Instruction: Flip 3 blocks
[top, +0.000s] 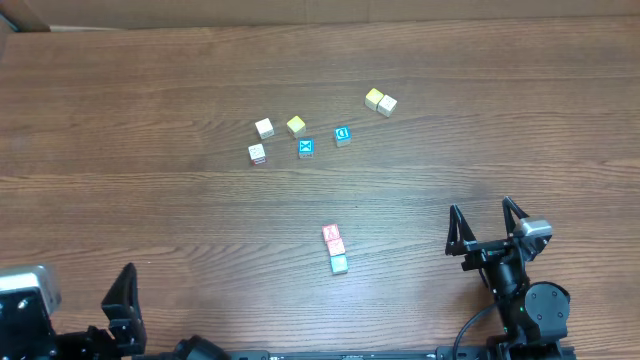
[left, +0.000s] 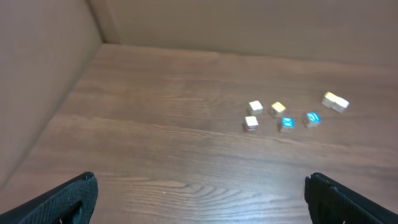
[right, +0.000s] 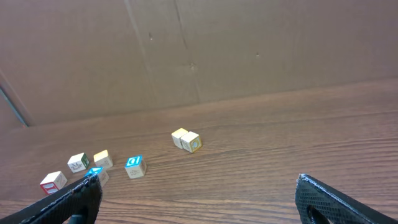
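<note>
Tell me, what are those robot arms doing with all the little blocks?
Two robot arms sit at a wooden table. Their job is to flip the three blocks lined up in a little row near the front, two red ones and a green one. Nothing is grabbed right now. The left gripper and the right gripper are both wide open and empty, off to the sides of that row. The other blocks, white, yellow and blue, sit farther back.
</note>
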